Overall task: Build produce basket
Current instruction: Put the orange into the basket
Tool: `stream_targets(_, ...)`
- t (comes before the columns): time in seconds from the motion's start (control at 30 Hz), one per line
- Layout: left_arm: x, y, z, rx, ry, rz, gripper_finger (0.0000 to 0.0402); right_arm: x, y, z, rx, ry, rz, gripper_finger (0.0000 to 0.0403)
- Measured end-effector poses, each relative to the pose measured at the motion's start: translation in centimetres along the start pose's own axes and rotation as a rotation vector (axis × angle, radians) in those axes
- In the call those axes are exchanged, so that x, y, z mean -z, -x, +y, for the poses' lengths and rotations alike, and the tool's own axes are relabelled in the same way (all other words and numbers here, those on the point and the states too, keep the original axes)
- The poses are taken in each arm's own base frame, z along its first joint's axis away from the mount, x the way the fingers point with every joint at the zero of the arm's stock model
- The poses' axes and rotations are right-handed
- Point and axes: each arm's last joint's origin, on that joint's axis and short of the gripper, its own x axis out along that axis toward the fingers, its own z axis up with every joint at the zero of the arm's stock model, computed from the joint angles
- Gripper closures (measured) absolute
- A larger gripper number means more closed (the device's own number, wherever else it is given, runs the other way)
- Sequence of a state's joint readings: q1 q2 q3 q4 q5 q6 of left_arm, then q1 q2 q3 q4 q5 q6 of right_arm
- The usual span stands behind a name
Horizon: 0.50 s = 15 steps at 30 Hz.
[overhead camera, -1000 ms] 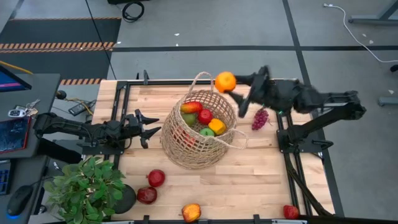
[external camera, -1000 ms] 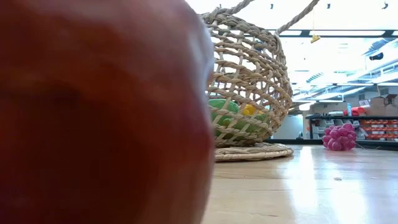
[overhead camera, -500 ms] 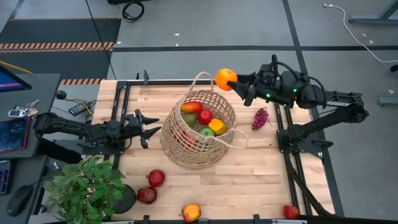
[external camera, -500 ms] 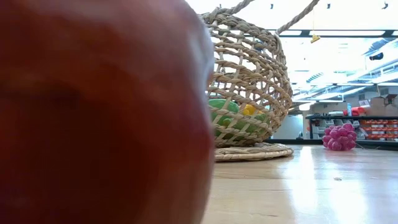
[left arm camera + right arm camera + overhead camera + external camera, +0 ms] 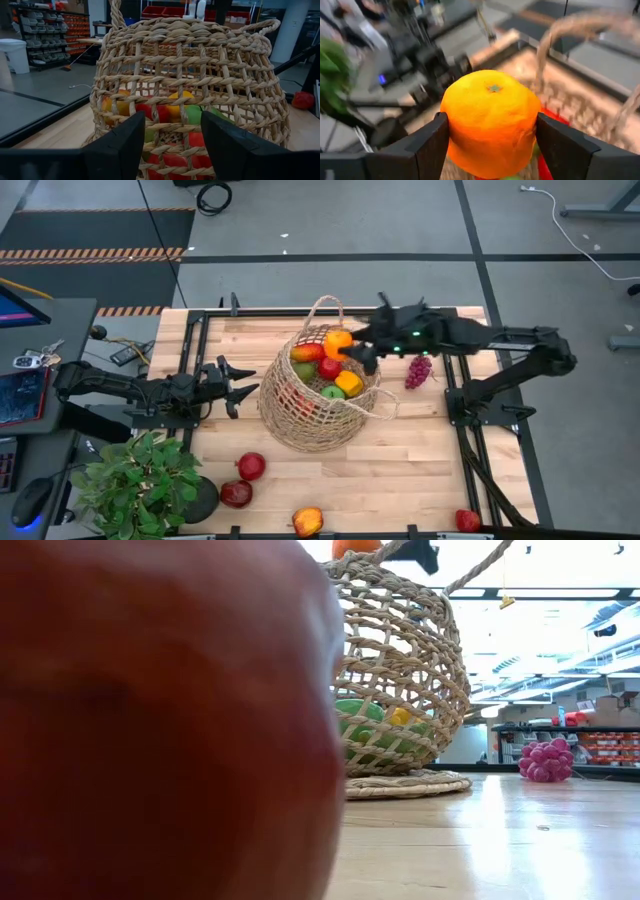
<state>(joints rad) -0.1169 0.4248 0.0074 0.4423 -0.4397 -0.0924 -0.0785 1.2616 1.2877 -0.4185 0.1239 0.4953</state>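
Right gripper reaches in from the right side and hangs over the open mouth of the basket, clamped on an orange. Right wrist view: orange pinched between both dark fingers, basket handle arching behind it. Low view: orange just above the basket rim, not yet down among the rest.

Basket sits mid-table, holding red, green and yellow produce.

Left gripper hovers above the table just left of the basket, fingers spread, grasping nothing; its wrist view looks straight into the weave.

Loose items: purple grape bunch right of the basket, below the right arm. Two dark red fruits near-left of the basket, one red-orange fruit at the near edge, another red fruit near-right. Potted plant at the near-left corner.
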Motion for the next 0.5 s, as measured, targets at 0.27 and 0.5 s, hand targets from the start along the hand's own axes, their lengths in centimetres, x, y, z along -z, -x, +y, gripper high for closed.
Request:
stream_targets(0.27, 0.0, 0.0, 0.0, 0.0, 0.0, 0.0, 0.0204, 2.5, -6.3, -2.6, 0.071, 0.047, 0.231, 0.0121)
stream_targets(0.5, 0.0, 0.0, 0.0, 0.0, 0.0, 0.0, 0.0201, 4.3, -10.3, -4.2, 0.106, 0.15, 0.346, 0.0121)
